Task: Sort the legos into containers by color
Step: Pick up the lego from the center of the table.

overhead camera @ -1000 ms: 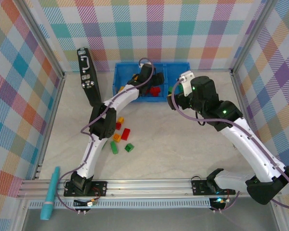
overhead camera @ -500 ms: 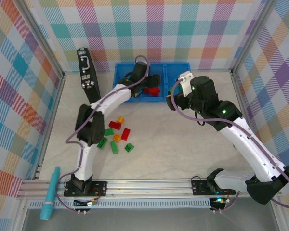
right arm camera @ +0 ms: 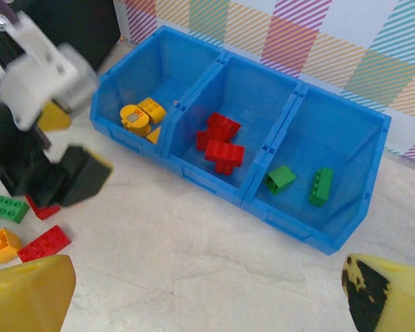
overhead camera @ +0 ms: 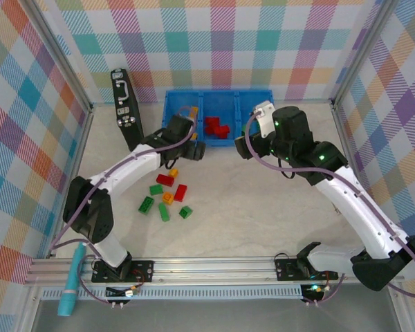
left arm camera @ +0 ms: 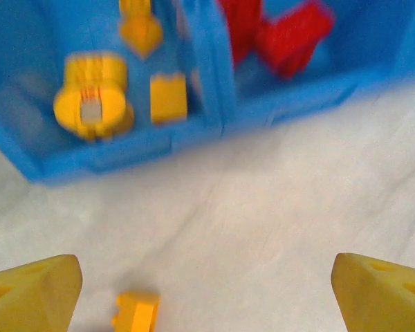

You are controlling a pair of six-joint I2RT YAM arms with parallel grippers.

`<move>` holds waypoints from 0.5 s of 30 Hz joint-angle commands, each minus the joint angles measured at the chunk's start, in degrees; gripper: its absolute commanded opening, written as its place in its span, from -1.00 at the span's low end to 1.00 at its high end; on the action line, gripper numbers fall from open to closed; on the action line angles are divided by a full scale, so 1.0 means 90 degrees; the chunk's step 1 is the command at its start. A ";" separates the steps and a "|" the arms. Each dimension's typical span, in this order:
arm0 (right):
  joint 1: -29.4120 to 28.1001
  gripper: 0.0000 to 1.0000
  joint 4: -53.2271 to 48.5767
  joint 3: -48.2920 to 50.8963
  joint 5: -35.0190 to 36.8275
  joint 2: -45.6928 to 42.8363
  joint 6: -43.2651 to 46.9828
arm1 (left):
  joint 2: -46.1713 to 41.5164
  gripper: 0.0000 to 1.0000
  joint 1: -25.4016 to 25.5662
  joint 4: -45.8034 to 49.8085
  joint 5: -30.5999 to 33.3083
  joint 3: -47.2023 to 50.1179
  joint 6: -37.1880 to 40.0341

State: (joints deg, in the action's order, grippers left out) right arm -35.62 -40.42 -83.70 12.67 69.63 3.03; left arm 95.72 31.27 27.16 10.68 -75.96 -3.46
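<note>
The containers are three compartments of one blue bin [overhead camera: 221,143] at the back of the table. In the right wrist view its left compartment holds yellow legos [right arm camera: 142,114], the middle one red legos [right arm camera: 221,142] and the right one two green legos [right arm camera: 280,178]. Several loose legos lie mid-table: red [overhead camera: 165,180], yellow [overhead camera: 173,172], orange [overhead camera: 168,198] and green [overhead camera: 146,204]. My left gripper [overhead camera: 187,142] hangs open and empty over the table just in front of the left compartment, with an orange brick [left arm camera: 135,311] below it. My right gripper [overhead camera: 245,145] is open and empty in front of the bin [right arm camera: 207,181].
A black case with a silver handle [overhead camera: 126,111] stands at the back left, beside the bin. A teal cylinder [overhead camera: 72,280] lies at the near left rail. Checked walls close in three sides. Bare tabletop spreads to the right of the loose bricks.
My left gripper has drawn back out of the bin's middle compartment, leftward and toward the front of the table, with its jaws spreading wider. The right arm has hardly moved.
</note>
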 commanded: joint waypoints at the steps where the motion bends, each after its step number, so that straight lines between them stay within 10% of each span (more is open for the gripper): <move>1: -0.0006 0.98 -0.0113 -0.0152 -0.0204 0.0091 -0.0179 | 0.0073 0.86 -0.0109 0.0274 0.0197 0.0286 0.0224; 15: -0.0008 0.97 -0.0064 -0.0086 -0.0189 0.0134 -0.0201 | 0.0811 0.73 -0.0601 -0.0273 -0.0147 0.0977 -0.0132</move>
State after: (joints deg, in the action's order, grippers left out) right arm -35.62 -41.23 -83.70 11.64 70.48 2.15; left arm 101.80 26.76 26.20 10.57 -68.34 -3.60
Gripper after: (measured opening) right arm 0.988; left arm 0.873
